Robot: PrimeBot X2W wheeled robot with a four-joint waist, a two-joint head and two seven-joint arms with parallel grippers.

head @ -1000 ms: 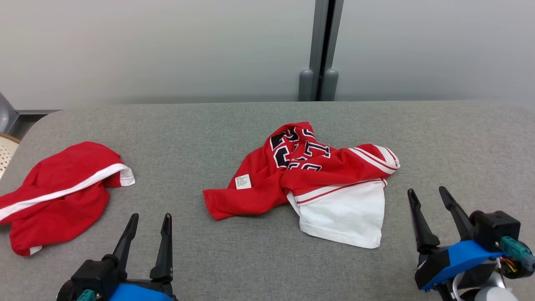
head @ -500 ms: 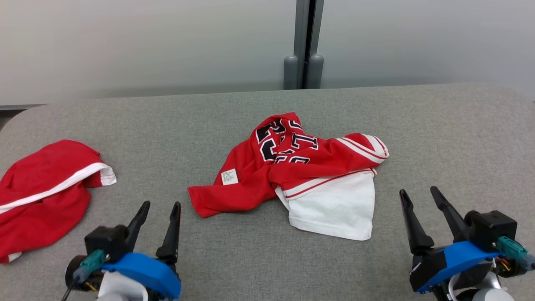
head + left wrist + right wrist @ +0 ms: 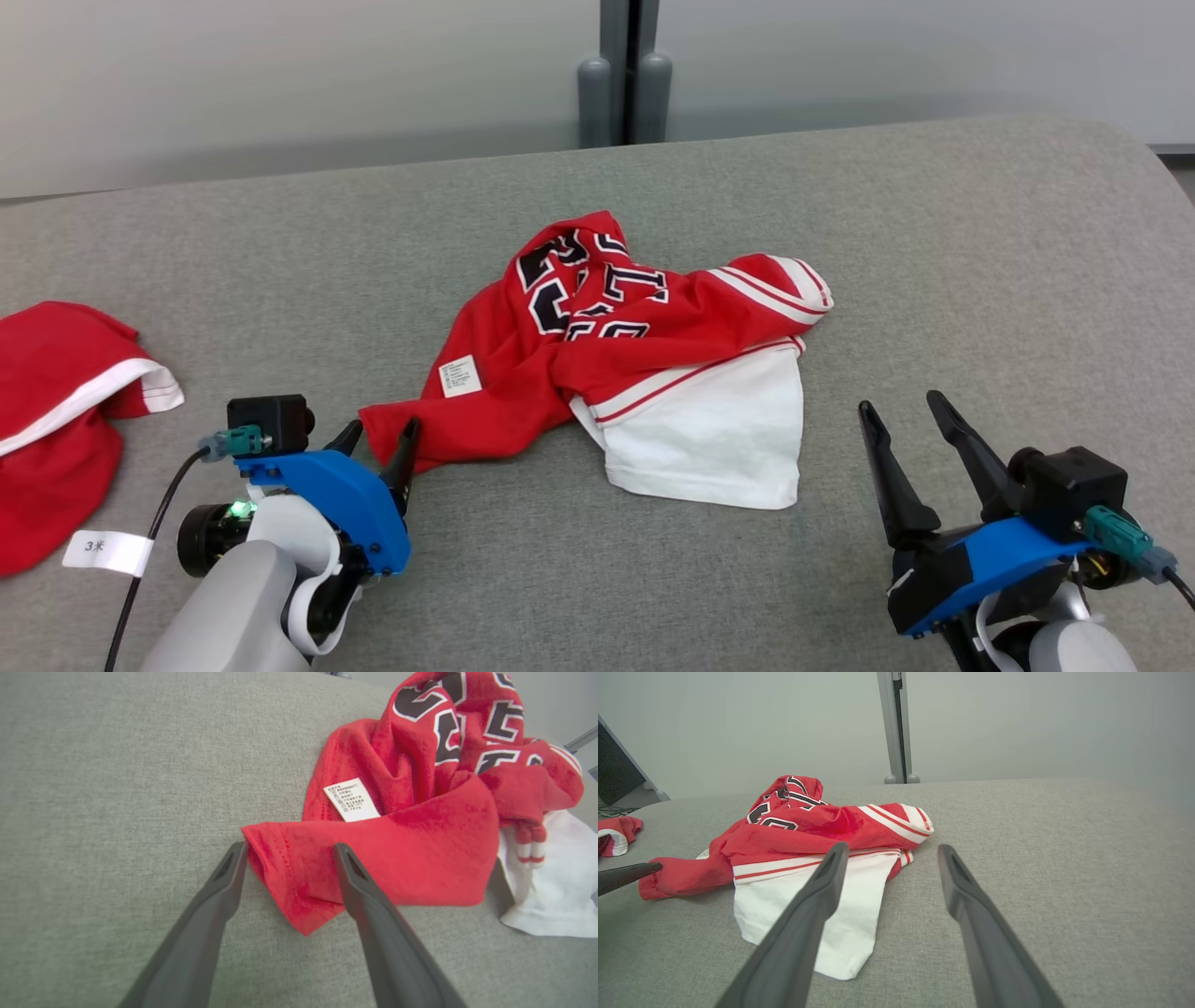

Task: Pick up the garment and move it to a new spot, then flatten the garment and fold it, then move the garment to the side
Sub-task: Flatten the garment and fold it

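That jersey (image 3: 597, 359) is light and floppy, so pinch its red corner (image 3: 285, 882) at 8 o'clock, where your left end effector (image 3: 381, 429) sits spread around it; the right end effector (image 3: 901, 403) is spread too.

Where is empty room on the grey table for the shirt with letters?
Bare table lies right of the shirt, past the right fingers. Another strip runs behind the shirt, along the far edge. The left is crowded: another red garment and the left fingers.

Left claw (image 3: 381, 437) reaches forward, jaws spread wide; right claw (image 3: 901, 403) rests low, jaws likewise apart
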